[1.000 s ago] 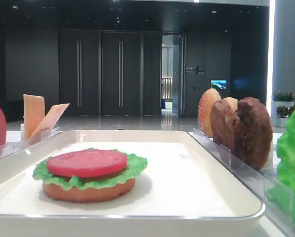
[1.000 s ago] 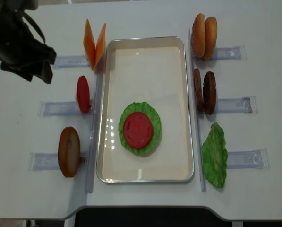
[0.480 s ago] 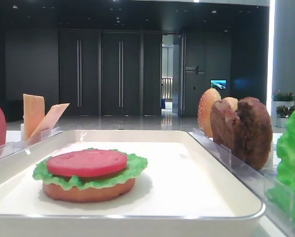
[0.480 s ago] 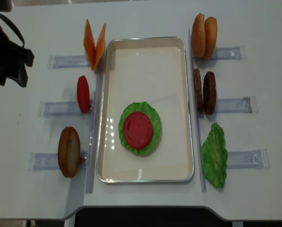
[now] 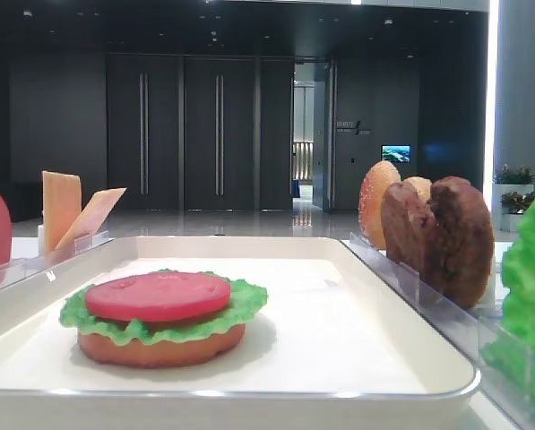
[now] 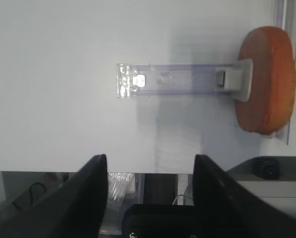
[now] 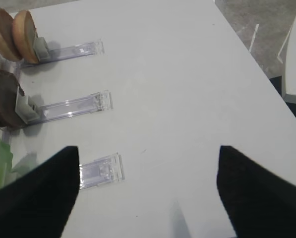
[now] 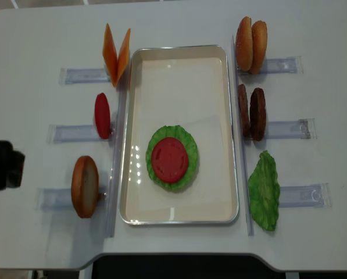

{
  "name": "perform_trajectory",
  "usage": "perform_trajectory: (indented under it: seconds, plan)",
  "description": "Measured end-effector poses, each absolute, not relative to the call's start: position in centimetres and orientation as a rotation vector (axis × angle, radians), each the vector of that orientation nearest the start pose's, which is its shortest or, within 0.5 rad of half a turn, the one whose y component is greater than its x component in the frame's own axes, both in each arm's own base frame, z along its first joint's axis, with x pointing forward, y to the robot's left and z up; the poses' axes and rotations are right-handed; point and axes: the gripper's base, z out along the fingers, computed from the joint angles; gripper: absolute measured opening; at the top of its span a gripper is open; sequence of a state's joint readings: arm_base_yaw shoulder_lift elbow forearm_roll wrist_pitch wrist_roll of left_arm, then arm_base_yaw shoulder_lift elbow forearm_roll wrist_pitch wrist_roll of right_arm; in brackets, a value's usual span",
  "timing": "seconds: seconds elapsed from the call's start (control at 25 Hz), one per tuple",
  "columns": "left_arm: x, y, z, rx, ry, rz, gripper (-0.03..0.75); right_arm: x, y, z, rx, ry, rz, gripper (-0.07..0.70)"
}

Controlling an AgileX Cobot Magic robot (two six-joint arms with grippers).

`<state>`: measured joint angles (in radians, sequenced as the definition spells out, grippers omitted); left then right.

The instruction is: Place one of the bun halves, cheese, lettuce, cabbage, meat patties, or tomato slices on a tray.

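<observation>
A white tray (image 8: 179,64) is seen from above on a white table (image 8: 312,35); on it lie a bun half, lettuce (image 8: 188,172) and a tomato slice (image 8: 170,158), stacked. Clear racks flank it: cheese (image 8: 115,53), a spare tomato slice (image 8: 102,115) and a bun (image 8: 85,186) to the left; buns (image 8: 251,45), patties (image 8: 251,112) and a lettuce leaf (image 8: 264,190) to the right. The left gripper (image 6: 150,171) is held part open and empty just beside the left bun's rack (image 6: 175,80). The right gripper (image 7: 148,173) is spread, holding nothing, over bare table.

four bun halves (image 8: 85,186), two cheese slices (image 8: 115,54), two patties (image 8: 251,112), two tomato slices (image 8: 170,160), two lettuce (image 8: 264,190).
</observation>
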<state>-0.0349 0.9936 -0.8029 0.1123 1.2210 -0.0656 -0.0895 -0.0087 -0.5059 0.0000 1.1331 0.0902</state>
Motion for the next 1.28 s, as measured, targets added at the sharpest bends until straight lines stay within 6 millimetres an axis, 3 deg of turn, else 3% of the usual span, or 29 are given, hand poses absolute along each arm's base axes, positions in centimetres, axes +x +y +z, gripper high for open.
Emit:
perform_trajectory:
  seconds: [0.2,0.52,1.28]
  plan:
    - [10.3,0.4,28.7,-0.021,2.765,0.104,0.421,-1.0,0.1,27.3,0.189,2.094,0.000,0.539]
    - [5.6,0.6,26.4,-0.023,2.559,0.085,0.421,-1.0,0.1,27.3,0.189,2.094,0.000,0.539]
    - [-0.3,0.8,26.6,-0.038,2.122,0.053,0.419,-1.0,0.1,27.3,0.189,2.094,0.000,0.539]
